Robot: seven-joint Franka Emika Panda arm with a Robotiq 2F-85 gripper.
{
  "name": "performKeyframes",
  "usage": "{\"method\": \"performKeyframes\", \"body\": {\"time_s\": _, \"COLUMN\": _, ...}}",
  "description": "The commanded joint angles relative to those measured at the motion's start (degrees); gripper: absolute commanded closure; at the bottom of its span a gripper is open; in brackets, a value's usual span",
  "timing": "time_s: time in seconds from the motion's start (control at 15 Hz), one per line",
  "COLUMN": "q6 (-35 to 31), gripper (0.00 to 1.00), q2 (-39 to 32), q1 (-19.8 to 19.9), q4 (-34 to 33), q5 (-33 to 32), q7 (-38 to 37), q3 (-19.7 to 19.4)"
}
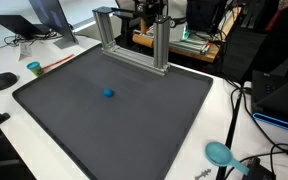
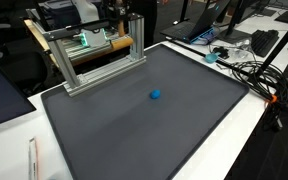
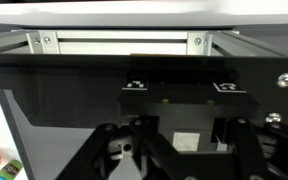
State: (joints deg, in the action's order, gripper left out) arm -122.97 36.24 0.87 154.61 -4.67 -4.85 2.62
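Observation:
A small blue ball-like object (image 1: 108, 93) lies alone near the middle of a dark grey mat (image 1: 84, 130), seen in both exterior views (image 2: 156, 96). My gripper (image 1: 141, 6) hangs at the far back, behind an aluminium frame (image 1: 134, 55), well away from the blue object. In the wrist view the gripper (image 3: 184, 165) faces a black box with fiducial markers (image 3: 184, 100). The frame's rail (image 3: 124, 43) runs above it. The finger links are partly spread apart, most likely with something between them. The blue object is out of the wrist view.
The aluminium frame (image 2: 104, 65) stands along the mat's (image 2: 134, 140) back edge. A teal cup (image 1: 34, 68), a black mouse (image 1: 2, 81) and a laptop (image 1: 24, 25) sit off one side. A teal round tool (image 1: 219, 153) and cables (image 2: 244, 70) lie off the other.

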Motion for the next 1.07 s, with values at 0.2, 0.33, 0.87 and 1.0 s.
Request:
{"method": "performKeyframes", "body": {"time_s": 0.2, "q6": 1.5, "gripper": 0.07, "q2": 0.7, "q1": -1.2, "q4": 0.7, "q5": 2.1, "q7": 0.7, "q3": -0.8}}
{"method": "performKeyframes", "body": {"time_s": 0.33, "q6": 1.2, "gripper": 0.17, "q2": 1.0, "q1": -1.3, "q4": 1.2, "q5": 2.5, "q7": 0.6, "q3": -0.7}}
{"method": "performKeyframes", "body": {"time_s": 0.87, "q6": 1.5, "gripper": 0.73, "q2": 0.6, "q1": -0.7, "q4": 0.5, "q5": 3.0, "q7": 0.1, "q3": -0.8}}
{"method": "performKeyframes", "body": {"time_s": 1.0, "q6": 1.4, "gripper": 0.78, "q2": 0.6, "q1": -0.4, "q4": 0.4, "q5": 2.8, "q7": 0.1, "q3": -0.8}}
